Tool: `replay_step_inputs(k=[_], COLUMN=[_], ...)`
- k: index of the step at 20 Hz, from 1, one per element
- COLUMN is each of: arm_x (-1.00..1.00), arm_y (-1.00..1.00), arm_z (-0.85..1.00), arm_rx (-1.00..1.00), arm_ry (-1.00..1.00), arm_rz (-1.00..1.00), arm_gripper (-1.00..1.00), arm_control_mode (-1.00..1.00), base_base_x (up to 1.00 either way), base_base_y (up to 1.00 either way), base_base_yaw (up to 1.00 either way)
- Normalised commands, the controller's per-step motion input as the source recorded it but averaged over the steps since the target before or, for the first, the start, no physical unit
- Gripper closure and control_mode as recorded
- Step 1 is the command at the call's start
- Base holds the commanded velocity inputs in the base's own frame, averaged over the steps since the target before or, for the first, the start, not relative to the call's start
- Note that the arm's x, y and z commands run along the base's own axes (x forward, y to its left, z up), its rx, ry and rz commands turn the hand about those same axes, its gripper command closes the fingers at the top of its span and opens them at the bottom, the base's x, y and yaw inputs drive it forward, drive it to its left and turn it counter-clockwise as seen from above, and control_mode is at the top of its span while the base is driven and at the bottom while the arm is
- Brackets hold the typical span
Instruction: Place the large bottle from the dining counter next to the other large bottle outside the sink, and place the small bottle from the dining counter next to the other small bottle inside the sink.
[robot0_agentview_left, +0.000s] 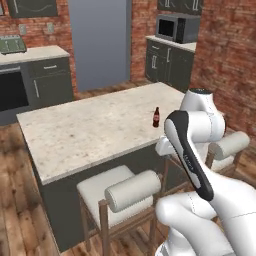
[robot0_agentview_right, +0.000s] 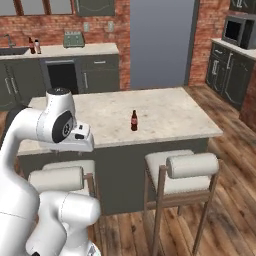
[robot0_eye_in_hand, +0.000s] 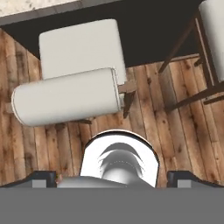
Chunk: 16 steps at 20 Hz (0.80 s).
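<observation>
Dark brown glass, red label: the small bottle from the dining counter (robot0_agentview_left: 156, 117) is standing upright right of centre in the left base view, on the pale speckled table (robot0_agentview_left: 90, 132), near the edge facing the stools. In the right base view it is sitting at centre frame (robot0_agentview_right: 134, 120). Judged rigid, smooth and breakable; likely light, narrow-based and easy to tip. The best hold is judged to be across the body at the label, below the neck. At upper left of the right base view, two bottles (robot0_agentview_right: 34, 46) are standing beside the sink (robot0_agentview_right: 11, 50). The gripper (robot0_eye_in_hand: 112, 178) is hanging spread wide over a white stool (robot0_eye_in_hand: 78, 72), holding nothing
</observation>
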Motion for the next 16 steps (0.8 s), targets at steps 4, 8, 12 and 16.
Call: replay_step_inputs(k=[4, 8, 12, 16], arm_x=[0.00, 0.00, 0.00, 0.00], arm_y=[0.00, 0.00, 0.00, 0.00], arm_z=[0.00, 0.00, 0.00, 0.00], arm_rx=[0.00, 0.00, 0.00, 0.00], arm_ry=[0.00, 0.00, 0.00, 0.00], arm_rz=[0.00, 0.00, 0.00, 0.00], arm_gripper=[-1.00, -1.00, -1.00, -1.00], arm_control_mode=[1.00, 1.00, 1.00, 1.00], base_base_x=[0.00, 0.07, 0.10, 0.47], base_base_y=[-1.00, -1.00, -0.76, -0.29], base_base_yaw=[0.36, 0.33, 0.26, 0.23])
